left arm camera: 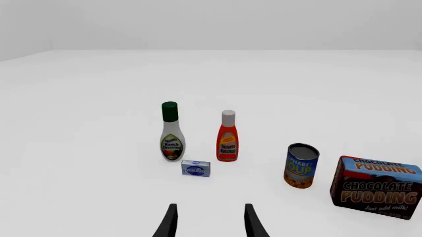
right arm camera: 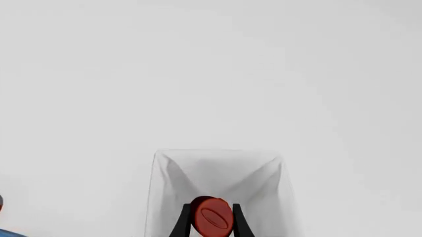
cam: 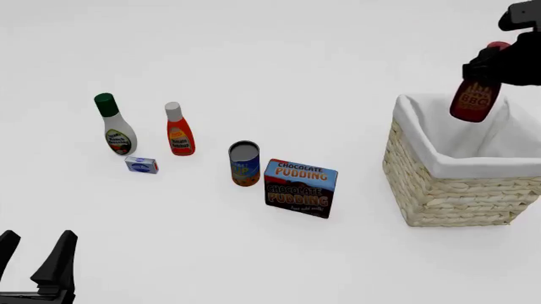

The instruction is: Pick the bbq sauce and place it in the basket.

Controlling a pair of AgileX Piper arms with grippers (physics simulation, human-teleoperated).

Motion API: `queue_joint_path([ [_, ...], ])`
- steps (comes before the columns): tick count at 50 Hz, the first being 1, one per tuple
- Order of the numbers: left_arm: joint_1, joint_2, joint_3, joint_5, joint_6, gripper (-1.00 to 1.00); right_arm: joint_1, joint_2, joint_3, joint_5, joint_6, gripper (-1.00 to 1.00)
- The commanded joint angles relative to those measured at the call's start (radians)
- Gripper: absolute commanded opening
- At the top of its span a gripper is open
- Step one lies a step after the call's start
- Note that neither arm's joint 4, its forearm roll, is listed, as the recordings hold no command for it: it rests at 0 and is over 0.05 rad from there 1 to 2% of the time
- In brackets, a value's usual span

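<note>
The bbq sauce [cam: 472, 98], a dark reddish-brown bottle with a red cap and orange label, hangs tilted in my right gripper [cam: 495, 63] above the basket [cam: 460, 183], over its far rim. In the right wrist view the red cap [right arm camera: 212, 217] sits between the shut fingers [right arm camera: 181, 222], with the basket's white lining [right arm camera: 218, 173] below. My left gripper [cam: 34, 259] is open and empty at the near left; its fingertips [left arm camera: 168, 219] show in the left wrist view, well short of the bottles.
A white bottle with green cap [cam: 113, 125], a red-orange ketchup bottle [cam: 178, 131], a small blue box [cam: 141, 165], a soup can [cam: 244, 163] and a chocolate pudding box [cam: 300, 187] stand in the left and middle of the table.
</note>
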Motion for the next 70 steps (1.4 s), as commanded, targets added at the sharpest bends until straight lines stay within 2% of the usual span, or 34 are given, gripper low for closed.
queue_joint_path([
  [1,0.000,0.000,0.000,0.000,0.000,1.00,-0.014,0.001,0.054,-0.042,0.028,-1.00],
  [21,0.000,0.000,0.000,0.000,0.000,1.00,-0.028,0.025,0.161,-0.127,0.033,-1.00],
  [70,0.000,0.000,0.000,0.000,0.000,1.00,-0.079,0.145,0.255,-0.259,0.040,-1.00],
])
